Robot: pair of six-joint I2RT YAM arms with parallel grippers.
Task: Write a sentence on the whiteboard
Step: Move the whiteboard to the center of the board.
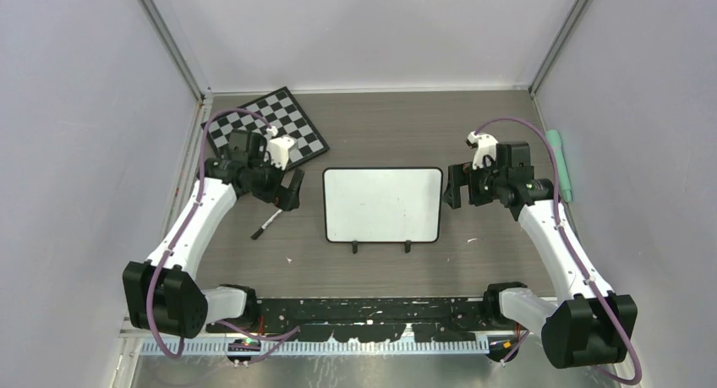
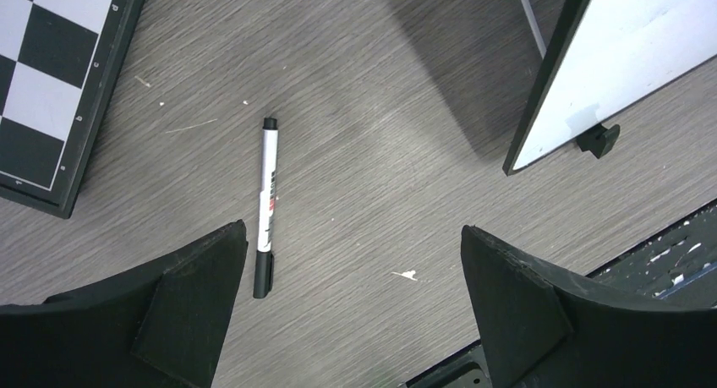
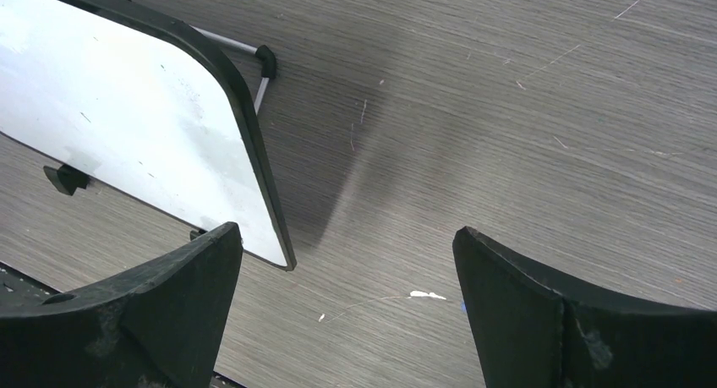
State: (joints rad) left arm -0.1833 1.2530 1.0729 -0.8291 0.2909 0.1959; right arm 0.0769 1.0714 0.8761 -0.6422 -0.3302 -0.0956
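The whiteboard point(image 1: 382, 204) stands propped at a slant at the middle of the table with its two black feet toward me. Its face is blank point(image 3: 127, 109); no sentence is in view. A black-capped white marker point(image 1: 265, 225) lies loose on the table left of the board. My left gripper point(image 1: 292, 189) hovers open just above and behind the marker point(image 2: 266, 206), whose capped end sits beside the left finger, with nothing between the fingers of that gripper point(image 2: 353, 229). My right gripper point(image 1: 452, 185) hangs open off the board's right edge, and it point(image 3: 347, 230) holds nothing. The board's corner point(image 2: 609, 58) shows at the top right of the left wrist view.
A checkered chessboard point(image 1: 266, 130) lies at the back left, close behind the left gripper, and its edge point(image 2: 42, 84) shows in the left wrist view. A green stick-shaped object point(image 1: 558, 164) lies along the right wall. A black rail point(image 1: 372, 308) runs along the near edge.
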